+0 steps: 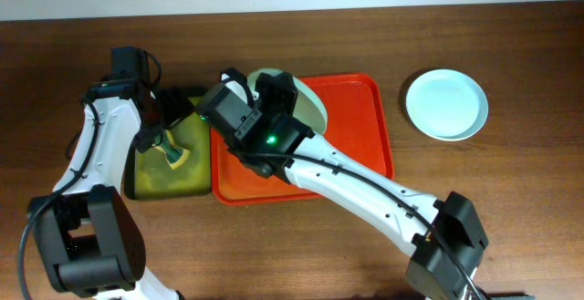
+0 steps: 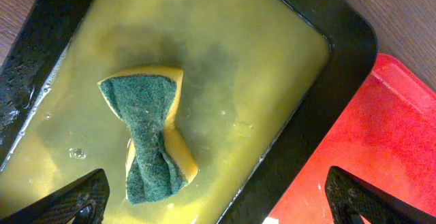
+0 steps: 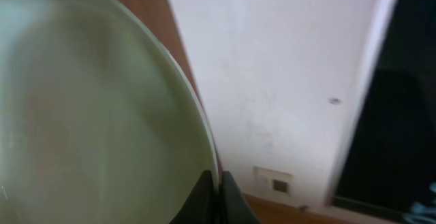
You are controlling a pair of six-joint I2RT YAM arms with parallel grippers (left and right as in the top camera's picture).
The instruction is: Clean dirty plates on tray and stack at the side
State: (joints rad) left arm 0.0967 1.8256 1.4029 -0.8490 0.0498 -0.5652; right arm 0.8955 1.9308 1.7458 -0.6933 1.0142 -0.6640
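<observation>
My right gripper (image 1: 274, 88) is shut on the rim of a pale greenish plate (image 1: 312, 108) and holds it tilted above the far left part of the red tray (image 1: 370, 136). In the right wrist view the fingers (image 3: 216, 198) pinch the plate's edge (image 3: 88, 115). A mint-green plate (image 1: 446, 105) lies on the table to the right of the tray. A third plate is not visible. My left gripper (image 1: 157, 140) is open over the black tray (image 1: 130, 183), its fingers (image 2: 218, 203) wide apart and empty.
A yellow sponge with a green scouring side (image 2: 146, 139) lies in yellowish liquid in the black tray (image 2: 340, 67), also seen from overhead (image 1: 173, 157). The red tray's corner (image 2: 388, 135) adjoins the black tray. My right arm crosses the red tray diagonally.
</observation>
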